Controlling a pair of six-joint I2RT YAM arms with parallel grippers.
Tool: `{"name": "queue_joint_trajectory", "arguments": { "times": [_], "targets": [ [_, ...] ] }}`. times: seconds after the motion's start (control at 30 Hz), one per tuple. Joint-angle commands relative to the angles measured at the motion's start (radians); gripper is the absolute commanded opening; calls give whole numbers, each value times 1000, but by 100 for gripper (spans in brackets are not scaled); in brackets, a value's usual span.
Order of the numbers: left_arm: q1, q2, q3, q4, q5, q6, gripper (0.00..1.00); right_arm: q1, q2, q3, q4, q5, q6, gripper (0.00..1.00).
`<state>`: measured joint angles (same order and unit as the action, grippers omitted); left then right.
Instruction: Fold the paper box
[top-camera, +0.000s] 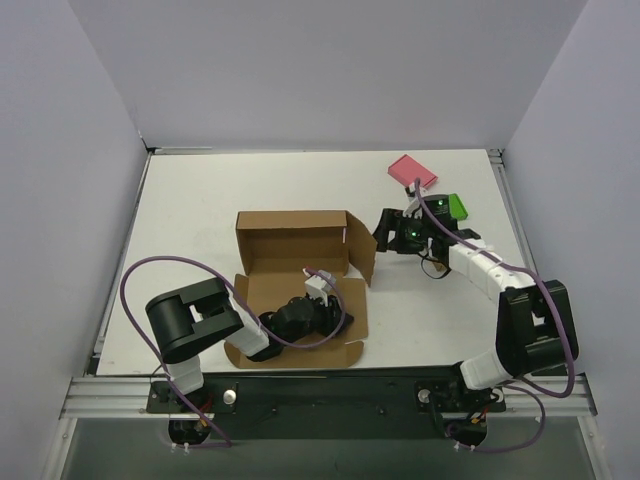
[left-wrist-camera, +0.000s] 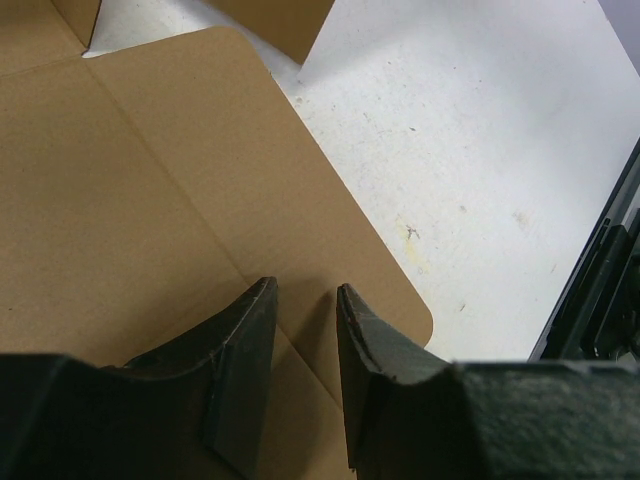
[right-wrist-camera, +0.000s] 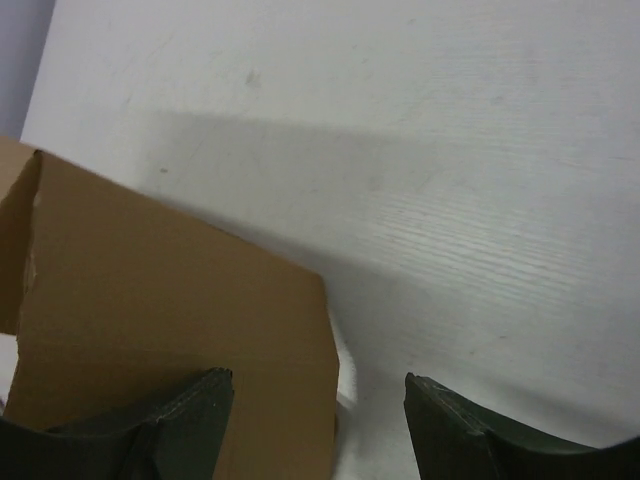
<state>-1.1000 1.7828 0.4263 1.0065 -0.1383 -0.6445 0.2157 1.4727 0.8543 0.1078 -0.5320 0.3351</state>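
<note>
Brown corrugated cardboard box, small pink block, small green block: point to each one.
Brown cardboard box (top-camera: 290, 246): top view, upright rear wall.
Pink block (top-camera: 412, 171): top view, upper face.
Green block (top-camera: 458, 207): top view, upper face.

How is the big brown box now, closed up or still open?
Still open. The paper box has back walls standing, but its front panel lies flat.

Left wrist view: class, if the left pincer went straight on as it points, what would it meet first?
Probably a flat flap of the paper box, lying ahead of the left pincer; the table shows only beyond its rounded corner. How near is unclear.
</note>
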Motion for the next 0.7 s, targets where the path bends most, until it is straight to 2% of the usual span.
{"name": "queue_joint_trajectory", "arguments": {
  "times": [0.0, 0.2, 0.37, 0.67],
  "targets": [
    [-3, 27, -11, -59, -1, 3, 41, 60, -35, -1, 78, -181, -110, 70],
    [-1, 26, -9, -62, 2, 8, 41, 102, -34, -8, 84, -255, -131, 69],
    [-1, 20, -12, -57, 3, 20, 41, 134, 7, -7, 65, -229, -185, 70],
    [-1, 21, -31, -2, 42, 37, 41, 194, 9, -124, 334, -152, -240, 74]
  ]
}}
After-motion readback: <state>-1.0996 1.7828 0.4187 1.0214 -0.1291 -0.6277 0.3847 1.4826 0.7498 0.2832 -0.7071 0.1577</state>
